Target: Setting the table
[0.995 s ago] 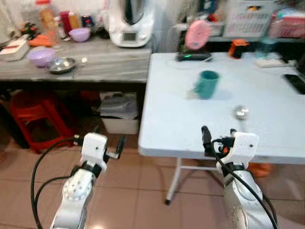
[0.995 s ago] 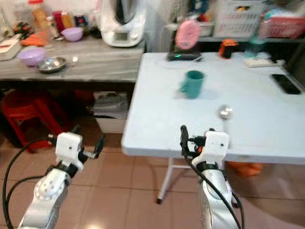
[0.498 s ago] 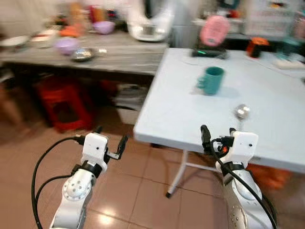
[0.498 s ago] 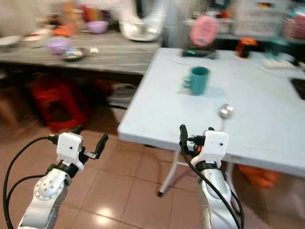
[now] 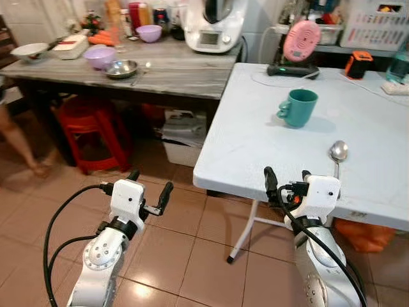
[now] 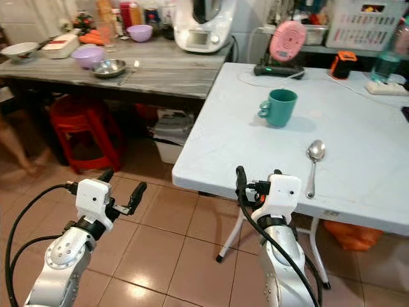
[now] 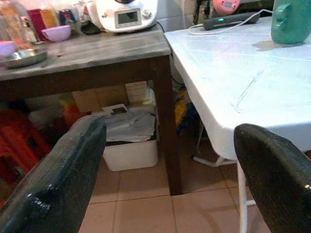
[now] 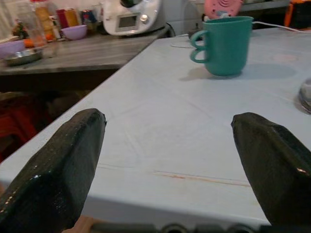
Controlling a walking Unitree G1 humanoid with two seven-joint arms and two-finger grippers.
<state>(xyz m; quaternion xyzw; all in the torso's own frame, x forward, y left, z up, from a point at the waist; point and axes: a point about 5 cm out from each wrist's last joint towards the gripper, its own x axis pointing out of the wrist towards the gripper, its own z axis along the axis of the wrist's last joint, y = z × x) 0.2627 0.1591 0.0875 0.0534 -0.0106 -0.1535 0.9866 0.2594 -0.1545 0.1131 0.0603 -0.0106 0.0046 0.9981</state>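
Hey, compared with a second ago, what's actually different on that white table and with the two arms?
The camera and both arms swung, showing more of the floor and counter on the robot's left. The teal mug and spoon lie where they were on the white table. The left pincer over the floor and the right pincer at the table's near edge stay open and empty.

You can see a red stool [image 5: 89,118] under the grey counter [image 5: 166,73], beside what looks like a white bin [image 5: 182,144].
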